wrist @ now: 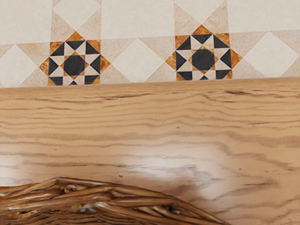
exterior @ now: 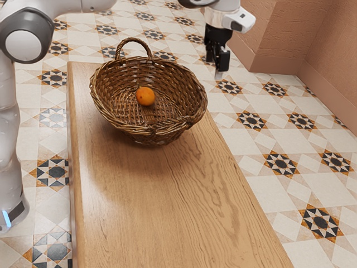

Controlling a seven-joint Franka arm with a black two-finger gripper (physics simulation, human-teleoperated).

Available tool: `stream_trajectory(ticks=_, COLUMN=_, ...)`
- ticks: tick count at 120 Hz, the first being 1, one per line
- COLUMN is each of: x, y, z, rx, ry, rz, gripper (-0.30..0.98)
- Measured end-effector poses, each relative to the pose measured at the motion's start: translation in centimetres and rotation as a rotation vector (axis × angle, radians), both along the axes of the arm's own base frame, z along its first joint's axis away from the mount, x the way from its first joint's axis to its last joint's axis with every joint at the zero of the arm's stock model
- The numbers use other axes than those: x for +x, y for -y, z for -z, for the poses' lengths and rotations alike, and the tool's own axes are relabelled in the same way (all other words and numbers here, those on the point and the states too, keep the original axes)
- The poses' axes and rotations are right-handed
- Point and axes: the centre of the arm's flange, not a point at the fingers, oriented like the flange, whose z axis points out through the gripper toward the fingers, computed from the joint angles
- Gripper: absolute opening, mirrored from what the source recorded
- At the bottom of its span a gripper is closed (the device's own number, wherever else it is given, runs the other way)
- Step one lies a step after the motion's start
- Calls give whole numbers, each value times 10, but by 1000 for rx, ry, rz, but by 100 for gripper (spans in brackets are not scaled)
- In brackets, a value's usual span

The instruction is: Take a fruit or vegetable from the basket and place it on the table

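My gripper [exterior: 215, 67] is hanging open, empty, at the exterior view's right. Misaligned descent would be risking basket [exterior: 162, 130] contact, missing the orange [exterior: 145, 96].

Bright light lays pale glare on the table [wrist: 164, 164] and a soft shadow beneath the basket [exterior: 142, 130].
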Motion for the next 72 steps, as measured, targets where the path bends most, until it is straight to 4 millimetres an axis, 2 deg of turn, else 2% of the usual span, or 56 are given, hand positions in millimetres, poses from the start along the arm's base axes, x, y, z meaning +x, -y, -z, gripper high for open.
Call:
stream_trajectory(ticks=31, x=-3, y=3, z=0, rx=-16, ry=-27, rz=2, gripper=68)
stream_trajectory(ticks=46, x=-11, y=2, z=8, rx=-34, ry=-81, rz=0, gripper=68)
stream_trajectory(ticks=51, x=-18, y=2, z=12, rx=-38, ry=-101, rz=3, gripper=68)
stream_trajectory(ticks=60, x=-44, y=-3, z=20, rx=-49, ry=-133, rz=8, gripper=68)
stream_trajectory(ticks=72, x=-70, y=-41, z=41, rx=-65, ry=-172, rz=-36, gripper=68)
